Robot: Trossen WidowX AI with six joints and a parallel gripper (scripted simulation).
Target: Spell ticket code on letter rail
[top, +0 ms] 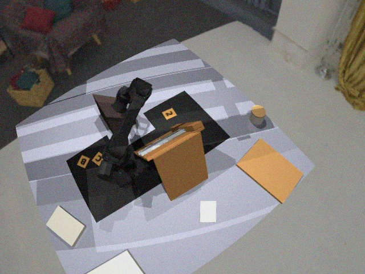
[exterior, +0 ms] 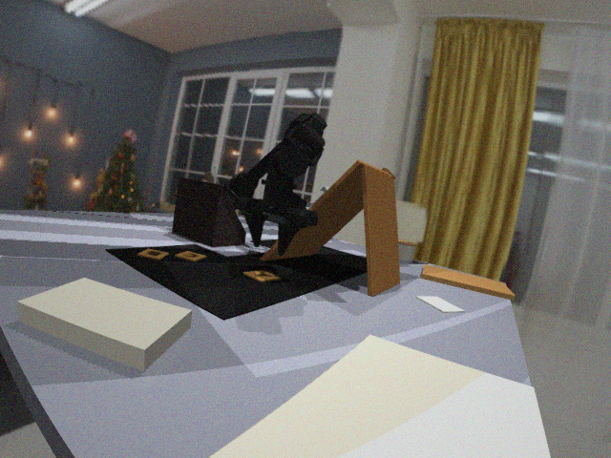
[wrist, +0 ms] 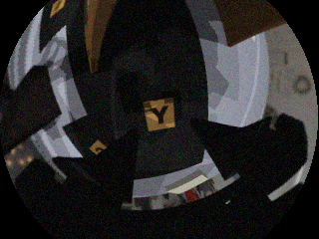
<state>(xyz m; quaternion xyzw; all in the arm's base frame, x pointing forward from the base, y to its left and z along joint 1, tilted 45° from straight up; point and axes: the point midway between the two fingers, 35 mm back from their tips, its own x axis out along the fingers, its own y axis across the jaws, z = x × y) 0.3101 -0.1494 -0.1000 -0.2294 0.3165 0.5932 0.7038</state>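
My gripper is open and empty, pointing down just above the Y tile. In the wrist view the Y tile shows between the fingertips; the arm hides it in the top view. The B tile and C tile lie side by side on the black mat. The 2 tile lies on its far part. The tilted wooden board carries the pale rail, seen edge-on. The ticket's print is unreadable.
A dark wedge block stands by the arm's base. A lidded jar, an orange slab and a white card lie beyond the board. Cream blocks lie near the counter's edge.
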